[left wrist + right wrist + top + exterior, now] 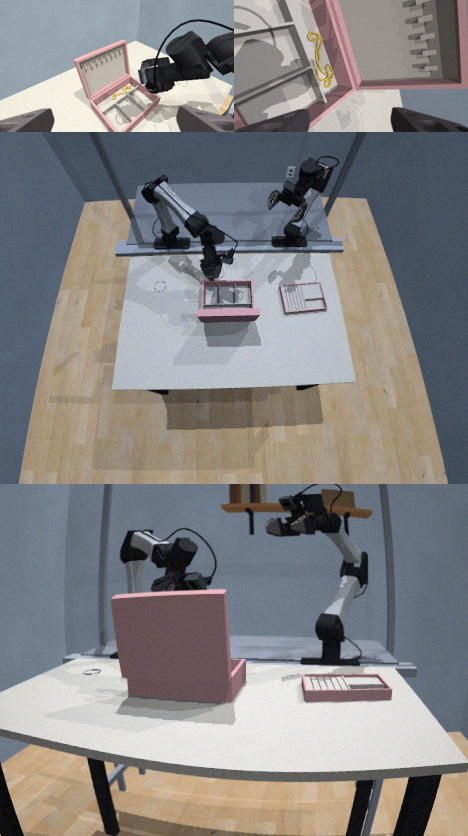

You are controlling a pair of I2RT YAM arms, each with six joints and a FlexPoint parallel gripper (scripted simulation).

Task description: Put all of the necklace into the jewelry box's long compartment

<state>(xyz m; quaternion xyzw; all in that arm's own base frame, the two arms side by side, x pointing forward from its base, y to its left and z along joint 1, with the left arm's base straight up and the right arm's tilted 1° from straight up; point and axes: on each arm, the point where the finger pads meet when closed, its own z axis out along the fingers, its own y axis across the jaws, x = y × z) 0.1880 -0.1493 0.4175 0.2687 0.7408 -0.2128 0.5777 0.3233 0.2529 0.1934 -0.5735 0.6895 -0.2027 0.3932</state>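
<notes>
Top view: high, steeply downward over the whole table. Exterior: farther-off, from the table side opposite the arm bases — faces the lid's back. Left wrist: oblique, at mid-range; right wrist: close, downward. Both wrist views share the jewelry box's interior.
</notes>
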